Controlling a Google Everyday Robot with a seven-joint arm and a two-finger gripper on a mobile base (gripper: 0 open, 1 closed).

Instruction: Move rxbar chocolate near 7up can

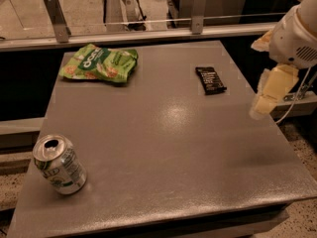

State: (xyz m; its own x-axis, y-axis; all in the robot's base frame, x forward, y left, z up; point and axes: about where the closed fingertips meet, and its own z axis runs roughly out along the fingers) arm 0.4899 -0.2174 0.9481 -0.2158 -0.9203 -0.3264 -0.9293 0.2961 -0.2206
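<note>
The rxbar chocolate [210,80] is a small flat black bar lying on the grey table [163,148] at the far right. The 7up can [58,164], silver with green markings and an open pull-tab top, stands upright at the table's near left corner. My gripper [265,100], cream-coloured under a white arm, hangs over the table's right edge. It is to the right of the bar and a little nearer than it, not touching it. It holds nothing that I can see.
A crinkled green snack bag [99,63] lies at the table's far left. A metal rail with two upright posts [198,4] runs behind the table. The floor drops away past the table's right and front edges.
</note>
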